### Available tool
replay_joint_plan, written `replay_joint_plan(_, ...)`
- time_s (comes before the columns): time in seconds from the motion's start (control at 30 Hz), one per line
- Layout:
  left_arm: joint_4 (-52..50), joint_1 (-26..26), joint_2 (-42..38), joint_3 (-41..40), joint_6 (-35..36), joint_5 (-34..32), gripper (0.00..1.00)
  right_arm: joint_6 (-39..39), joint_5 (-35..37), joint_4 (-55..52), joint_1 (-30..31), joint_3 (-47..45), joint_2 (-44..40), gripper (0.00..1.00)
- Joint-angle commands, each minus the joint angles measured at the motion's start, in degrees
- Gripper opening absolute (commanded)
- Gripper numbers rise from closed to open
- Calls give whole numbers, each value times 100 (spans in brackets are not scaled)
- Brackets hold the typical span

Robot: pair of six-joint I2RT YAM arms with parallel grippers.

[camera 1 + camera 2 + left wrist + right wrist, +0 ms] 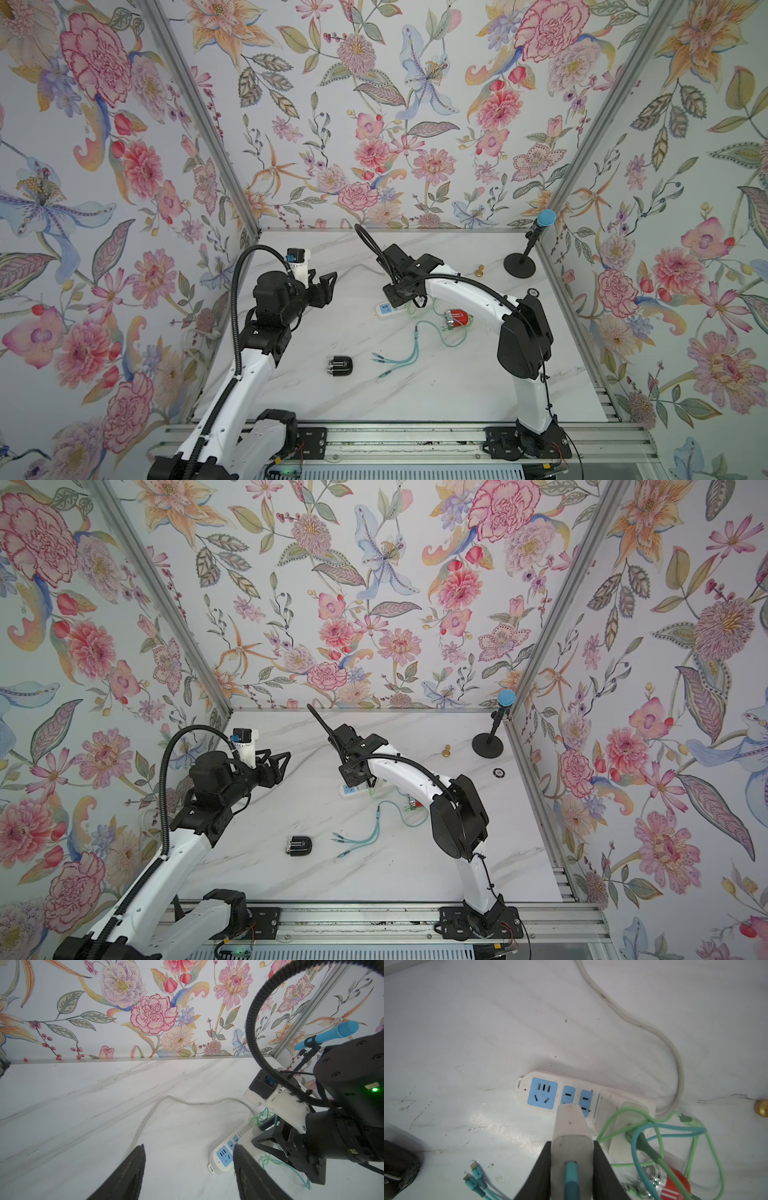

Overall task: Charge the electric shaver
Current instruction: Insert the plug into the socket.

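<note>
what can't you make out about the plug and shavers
- Prongs: in the right wrist view the white charger plug, held in the right pincer, hides them, so whether they sit in the power strip is unclear.
- Red shaver: in a top view mostly behind the right arm.
- Black shaver: cut off by the right wrist view's edge.

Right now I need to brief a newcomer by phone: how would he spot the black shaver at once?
On the white marble table, find the white power strip near the middle. Toward the robot's base from it, near the loose teal cable ends, lies the black shaver. Unlike the red shaver, it lies clear of any cable.
</note>
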Motion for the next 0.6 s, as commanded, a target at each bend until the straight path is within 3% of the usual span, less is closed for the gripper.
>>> replay_joint_plan(0.0,93,75,0,-126,50,189,69,164,126,-47,35,-101,0,1)
replay_joint_plan(0.57,109,109,59,-198,13,338,69,200,-4,567,-129,-162,297,1)
